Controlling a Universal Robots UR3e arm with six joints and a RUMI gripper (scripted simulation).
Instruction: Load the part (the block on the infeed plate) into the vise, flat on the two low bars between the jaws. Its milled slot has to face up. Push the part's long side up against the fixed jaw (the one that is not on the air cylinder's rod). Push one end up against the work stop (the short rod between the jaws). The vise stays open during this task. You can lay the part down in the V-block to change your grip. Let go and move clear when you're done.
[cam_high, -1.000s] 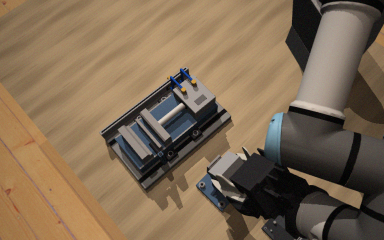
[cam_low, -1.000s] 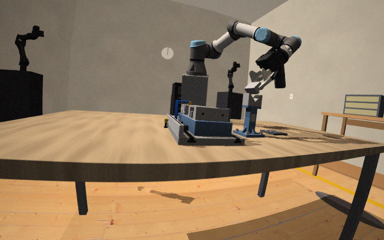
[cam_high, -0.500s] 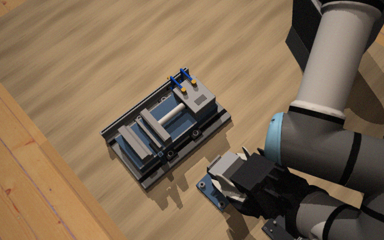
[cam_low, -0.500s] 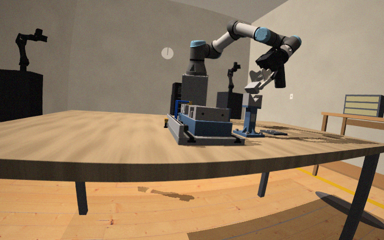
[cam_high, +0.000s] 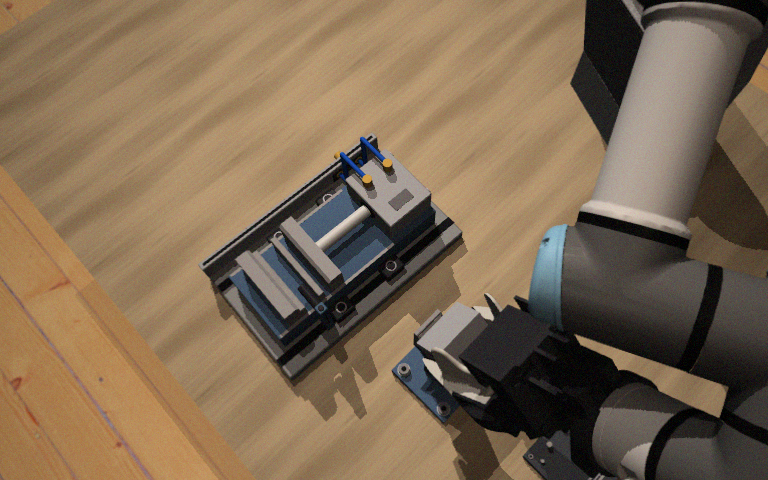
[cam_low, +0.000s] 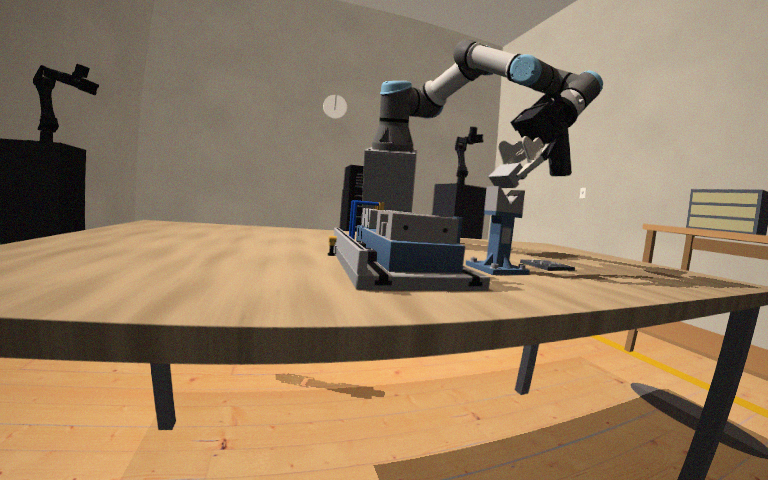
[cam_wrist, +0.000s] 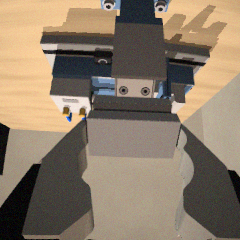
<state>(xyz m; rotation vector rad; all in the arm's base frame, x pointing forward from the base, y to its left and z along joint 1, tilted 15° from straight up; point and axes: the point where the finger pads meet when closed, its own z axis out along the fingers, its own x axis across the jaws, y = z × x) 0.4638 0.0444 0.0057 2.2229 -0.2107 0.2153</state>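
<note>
My gripper (cam_high: 456, 337) (cam_low: 511, 170) (cam_wrist: 131, 123) is shut on the part (cam_high: 451, 328) (cam_low: 502, 176) (cam_wrist: 132, 137), a grey block. It holds the block tilted, just above the V-block (cam_low: 504, 201) (cam_wrist: 137, 50), which stands on a blue post with a blue base (cam_high: 415, 378). The vise (cam_high: 331, 249) (cam_low: 407, 243) lies to the left of the V-block with its jaws apart. The fixed jaw (cam_high: 269, 285) is at its near-left end. The moving jaw (cam_high: 311, 251) sits on the pale rod (cam_high: 342, 226). Nothing lies between the jaws.
The flat infeed plate (cam_high: 544, 452) (cam_low: 546, 264) lies on the table beyond the V-block, partly under my arm. Blue hoses (cam_high: 362, 158) rise at the cylinder end of the vise. The table edge runs at the left in the overhead view.
</note>
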